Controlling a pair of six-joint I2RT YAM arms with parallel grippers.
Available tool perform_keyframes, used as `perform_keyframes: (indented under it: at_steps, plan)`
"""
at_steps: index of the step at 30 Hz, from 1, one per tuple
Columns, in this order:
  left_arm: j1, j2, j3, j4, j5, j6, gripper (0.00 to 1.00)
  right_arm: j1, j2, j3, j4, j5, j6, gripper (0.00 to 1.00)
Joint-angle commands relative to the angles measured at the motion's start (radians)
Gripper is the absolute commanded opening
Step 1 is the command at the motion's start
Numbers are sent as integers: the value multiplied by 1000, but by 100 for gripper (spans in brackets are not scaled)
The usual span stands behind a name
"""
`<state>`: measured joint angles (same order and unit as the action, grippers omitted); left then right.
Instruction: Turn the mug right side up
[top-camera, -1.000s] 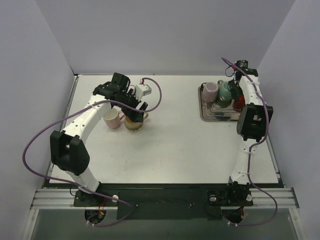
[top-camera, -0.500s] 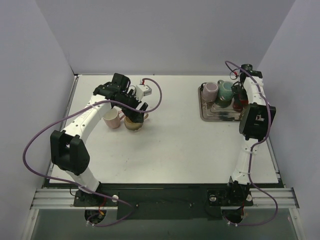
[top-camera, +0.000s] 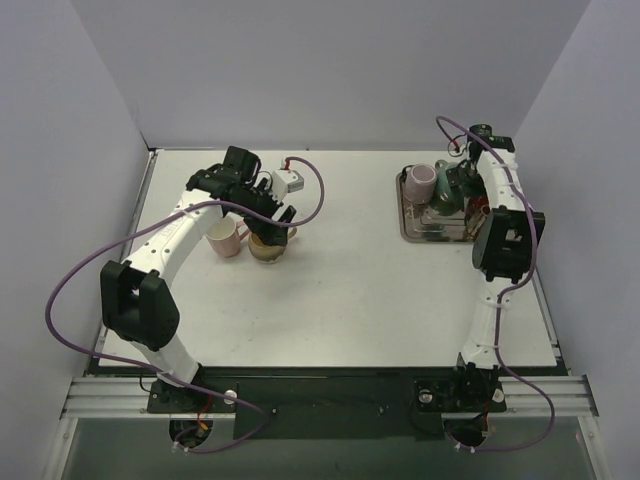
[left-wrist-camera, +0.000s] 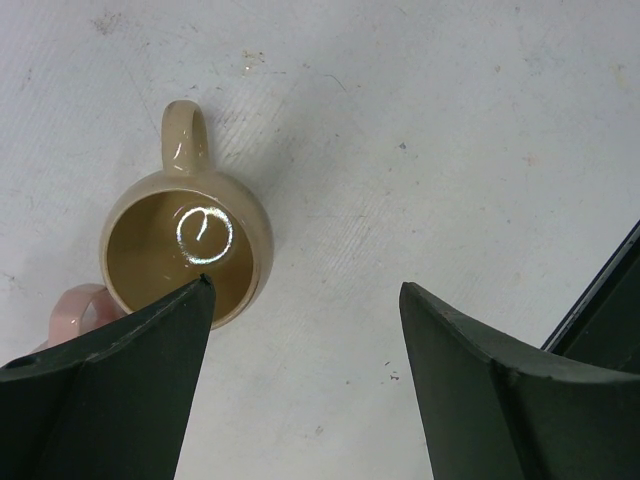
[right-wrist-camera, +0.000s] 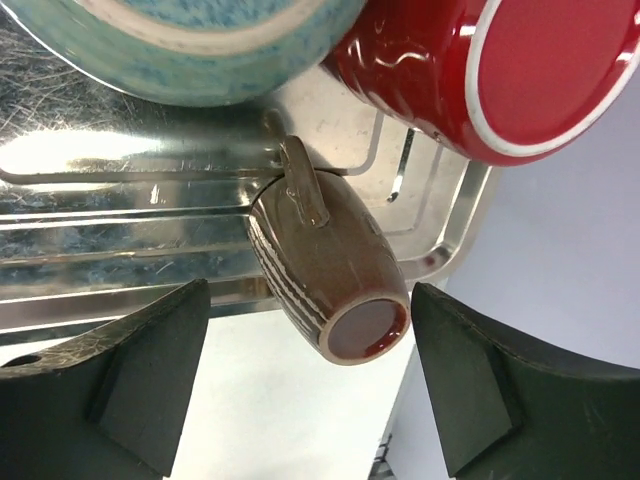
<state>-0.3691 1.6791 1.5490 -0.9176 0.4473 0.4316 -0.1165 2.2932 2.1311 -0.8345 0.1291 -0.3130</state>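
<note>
A brown ribbed mug (right-wrist-camera: 325, 275) rests on the metal tray (right-wrist-camera: 120, 240) with its base turned toward my right wrist camera and its handle on the upper side. My right gripper (right-wrist-camera: 308, 290) is open, with one finger on each side of this mug and not touching it. In the top view the right gripper (top-camera: 447, 195) hangs over the tray (top-camera: 408, 232). My left gripper (left-wrist-camera: 305, 285) is open and empty above the table, just right of an upright tan mug (left-wrist-camera: 185, 250). In the top view the left gripper (top-camera: 270, 212) is above that tan mug (top-camera: 266, 248).
A teal mug (right-wrist-camera: 190, 40) and a red mug (right-wrist-camera: 480, 70) with its base showing crowd the tray behind the brown mug. A pink mug (top-camera: 420, 180) stands at the tray's far left. Another pink mug (top-camera: 225, 238) stands beside the tan mug. The right wall is close to the tray.
My right wrist swung right toward the wall, then back left over the tray. The left arm and the mugs near it have not moved.
</note>
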Motion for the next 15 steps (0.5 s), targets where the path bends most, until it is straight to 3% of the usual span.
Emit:
perform_keyframes:
  at_steps: [1,8,15]
  plan:
    - [12,-39,2,5,33,27,85,47,51,81,-51,203,-52,77]
    - [15,-24,3,6,37,30,85,46,170,144,-40,264,-136,73]
    - [15,-41,-12,13,18,27,85,34,224,145,-41,185,-189,40]
